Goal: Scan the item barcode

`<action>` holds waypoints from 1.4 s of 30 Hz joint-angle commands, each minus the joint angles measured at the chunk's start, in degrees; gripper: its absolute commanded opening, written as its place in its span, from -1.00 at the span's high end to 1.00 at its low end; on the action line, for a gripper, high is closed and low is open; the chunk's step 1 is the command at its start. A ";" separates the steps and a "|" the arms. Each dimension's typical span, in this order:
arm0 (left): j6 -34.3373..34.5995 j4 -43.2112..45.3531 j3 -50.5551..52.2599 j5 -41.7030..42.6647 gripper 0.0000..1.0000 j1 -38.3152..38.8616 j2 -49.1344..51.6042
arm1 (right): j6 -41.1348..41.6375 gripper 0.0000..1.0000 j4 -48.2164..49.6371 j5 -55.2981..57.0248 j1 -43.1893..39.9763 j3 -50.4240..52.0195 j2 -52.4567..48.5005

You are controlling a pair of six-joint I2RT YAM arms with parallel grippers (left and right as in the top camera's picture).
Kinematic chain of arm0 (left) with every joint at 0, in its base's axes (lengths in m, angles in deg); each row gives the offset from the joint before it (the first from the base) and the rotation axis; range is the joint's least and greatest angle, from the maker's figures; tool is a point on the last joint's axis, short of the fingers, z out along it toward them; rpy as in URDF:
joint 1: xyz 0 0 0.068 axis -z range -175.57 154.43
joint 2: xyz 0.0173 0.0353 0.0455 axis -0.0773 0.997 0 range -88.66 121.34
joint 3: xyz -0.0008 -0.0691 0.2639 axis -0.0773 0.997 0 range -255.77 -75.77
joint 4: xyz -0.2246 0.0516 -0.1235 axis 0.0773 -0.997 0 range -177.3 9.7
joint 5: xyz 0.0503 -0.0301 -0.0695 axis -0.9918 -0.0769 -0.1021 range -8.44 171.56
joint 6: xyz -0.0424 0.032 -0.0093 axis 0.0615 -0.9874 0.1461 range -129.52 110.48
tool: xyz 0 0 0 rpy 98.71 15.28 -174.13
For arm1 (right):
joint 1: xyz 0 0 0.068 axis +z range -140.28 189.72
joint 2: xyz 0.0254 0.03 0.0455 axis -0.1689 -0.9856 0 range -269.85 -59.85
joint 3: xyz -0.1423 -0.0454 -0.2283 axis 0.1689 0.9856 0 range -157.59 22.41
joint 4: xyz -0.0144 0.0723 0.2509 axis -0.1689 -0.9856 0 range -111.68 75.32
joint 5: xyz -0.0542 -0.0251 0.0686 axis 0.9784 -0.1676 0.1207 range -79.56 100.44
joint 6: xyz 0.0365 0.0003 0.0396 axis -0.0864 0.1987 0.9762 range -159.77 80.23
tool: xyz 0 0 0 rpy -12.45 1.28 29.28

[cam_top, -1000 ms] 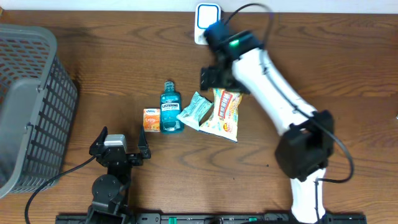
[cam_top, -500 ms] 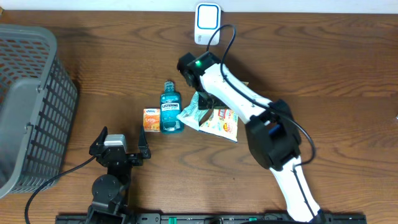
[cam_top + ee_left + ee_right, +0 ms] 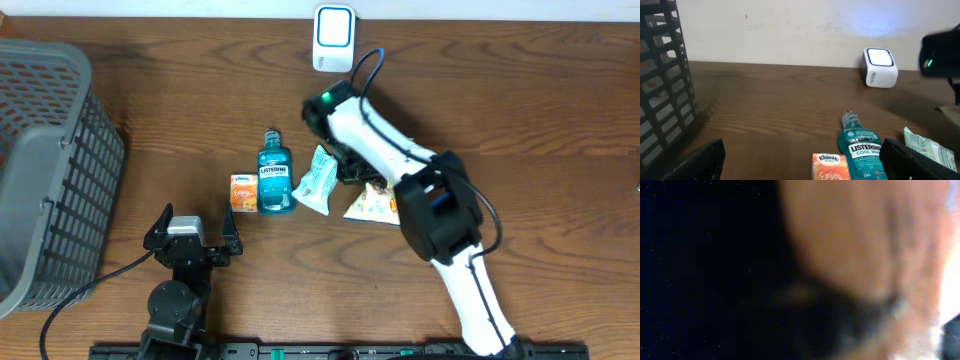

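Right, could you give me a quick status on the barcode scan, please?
Left jaws open, away from the items. Right jaws shut at snack packet, grip unconfirmed. Teal packet close beside it; scanner beyond.

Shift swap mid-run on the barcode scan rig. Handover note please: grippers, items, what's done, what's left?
Left gripper: open, empty, near the front edge.
Right gripper: shut, down at the snack bag. Its wrist view is only an orange blur, so the grip is unconfirmed.
Scanner: far edge of the table.
Bottle, tissue pack and packet: mid-table, only the packet nudged.
Done: reach to the bag.
Left: confirm the grip, lift the bag, show its barcode to the scanner.
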 commanded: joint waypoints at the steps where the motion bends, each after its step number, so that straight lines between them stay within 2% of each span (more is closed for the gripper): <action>1: 0.74 -1.90 1.22 -0.31 -0.95 -0.24 -0.20 | -15.67 0.98 1.31 -13.77 -3.52 -1.86 6.45; 4: 0.74 -1.90 1.22 -0.31 -0.95 -0.24 -0.20 | -32.57 0.98 2.25 -28.81 -6.88 -1.86 9.84; 7: 0.74 -1.90 1.22 -0.31 -0.95 -0.24 -0.20 | -55.12 0.92 -1.46 -50.82 -10.84 -1.86 11.89; 9: 0.74 -1.90 1.22 -0.31 -0.95 -0.24 -0.20 | -66.45 0.89 -4.90 -60.96 -12.81 -1.84 12.07; 11: 0.74 -1.90 1.22 -0.31 -0.95 -0.24 -0.20 | -78.97 0.98 -7.63 -67.10 -14.29 -1.64 12.02; 16: 0.74 -1.90 1.22 -0.31 -0.96 -0.24 -0.20 | -97.37 0.98 -7.63 -76.41 -14.91 -1.36 12.02; 19: 0.74 -1.90 1.22 -0.31 -0.95 -0.24 -0.20 | -100.74 0.98 -7.63 -82.68 -14.10 -1.36 12.02; 24: 0.74 -1.90 1.22 -0.31 -0.95 -0.24 -0.20 | -101.18 0.98 -7.63 -95.10 -12.37 -1.36 12.02; 26: 0.74 -1.90 1.22 -0.31 -0.95 -0.24 -0.20 | -101.79 0.98 -7.61 -96.21 -11.56 -1.36 12.02; 30: 0.74 -1.90 1.22 -0.31 -0.95 -0.24 -0.20 | -110.14 0.98 -7.63 -92.61 -9.88 -1.36 12.02; 32: 0.74 -1.90 1.22 -0.31 -0.95 -0.24 -0.20 | -111.75 0.98 -7.63 -92.89 -9.44 -1.36 12.02; 39: 0.74 -1.90 1.22 -0.31 -0.95 -0.24 -0.20 | -112.43 0.98 -7.63 -100.26 -7.45 -1.36 12.02; 41: 0.74 -1.90 1.22 -0.31 -0.95 -0.24 -0.20 | -108.39 0.97 -7.63 -100.56 -7.48 -1.36 12.02; 42: 0.74 -1.90 1.22 -0.31 -0.95 -0.24 -0.20 | -105.37 0.90 -7.61 -100.69 -7.58 -1.36 12.02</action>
